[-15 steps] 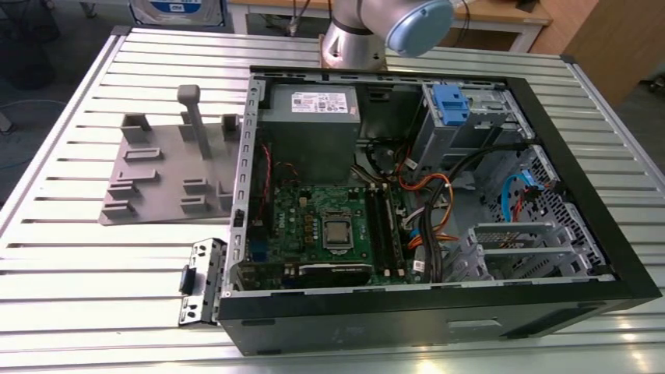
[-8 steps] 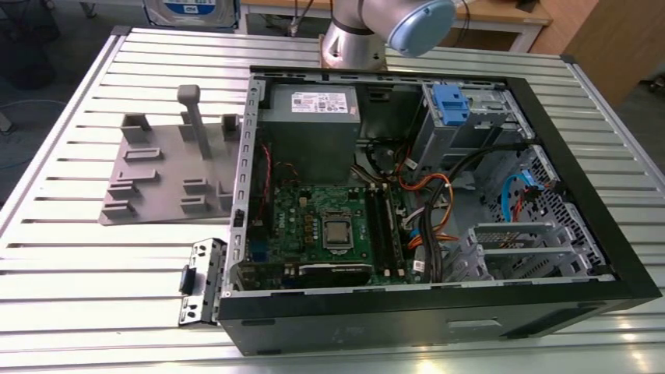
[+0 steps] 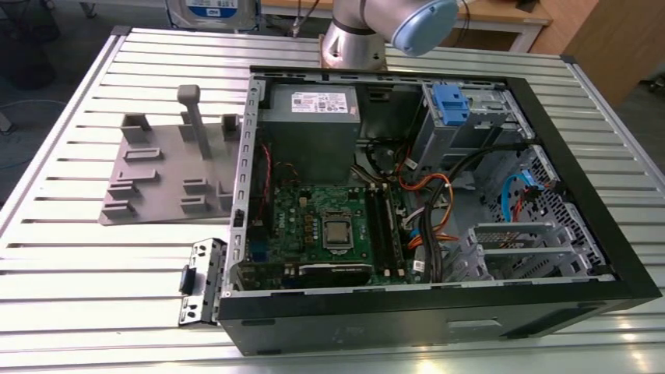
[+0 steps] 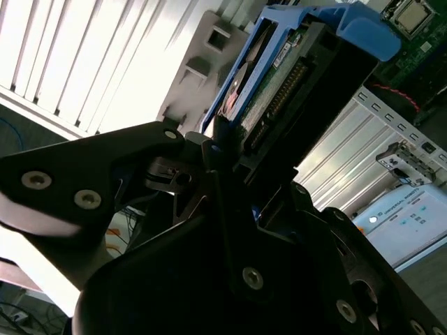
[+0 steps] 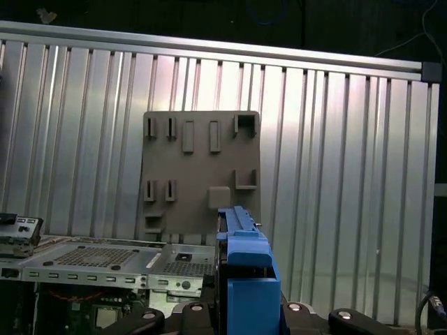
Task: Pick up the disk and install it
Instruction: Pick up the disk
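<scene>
In both wrist views the disk (image 4: 279,77) (image 5: 246,279) stands on edge, its blue plastic frame around it and its connector side showing in the second wrist view. My gripper (image 4: 234,150) (image 5: 244,314) is shut on it, with dark fingers (image 4: 220,139) clamping its lower edge. I hold it up in the air, above the grey printed holder (image 5: 199,174) and beside the open computer case (image 5: 105,262). In the exterior view, the arm's base and elbow (image 3: 385,27) rise behind the case (image 3: 582,234).
The case lies open on the slatted metal table (image 3: 62,234), showing a motherboard (image 3: 322,226), a grey power supply box (image 3: 310,128), cables and a drive bay with a blue tab (image 3: 452,105). The grey holder (image 3: 167,175) lies on the exterior view's left, and a metal bracket (image 3: 202,280) nearer the front.
</scene>
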Motion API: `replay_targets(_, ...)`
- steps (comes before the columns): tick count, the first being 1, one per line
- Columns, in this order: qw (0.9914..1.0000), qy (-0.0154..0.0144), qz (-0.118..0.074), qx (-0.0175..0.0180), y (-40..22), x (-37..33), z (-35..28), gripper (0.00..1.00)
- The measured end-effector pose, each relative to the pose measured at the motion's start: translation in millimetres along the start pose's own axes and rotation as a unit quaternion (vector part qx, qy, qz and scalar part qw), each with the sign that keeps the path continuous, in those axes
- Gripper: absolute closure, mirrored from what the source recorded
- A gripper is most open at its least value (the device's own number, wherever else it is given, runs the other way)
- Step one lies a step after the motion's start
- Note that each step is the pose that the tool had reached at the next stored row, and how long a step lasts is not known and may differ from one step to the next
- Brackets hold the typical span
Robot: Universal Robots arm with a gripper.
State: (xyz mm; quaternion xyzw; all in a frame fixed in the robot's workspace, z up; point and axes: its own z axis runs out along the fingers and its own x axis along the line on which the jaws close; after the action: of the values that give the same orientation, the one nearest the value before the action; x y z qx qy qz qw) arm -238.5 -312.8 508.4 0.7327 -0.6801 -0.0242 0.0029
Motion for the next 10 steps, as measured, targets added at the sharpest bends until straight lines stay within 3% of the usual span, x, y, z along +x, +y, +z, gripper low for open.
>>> replay_targets(10, 1.00000, -0.0002, 0.000, -0.0023, -29.7, 13.0, 0.1, 0.64)
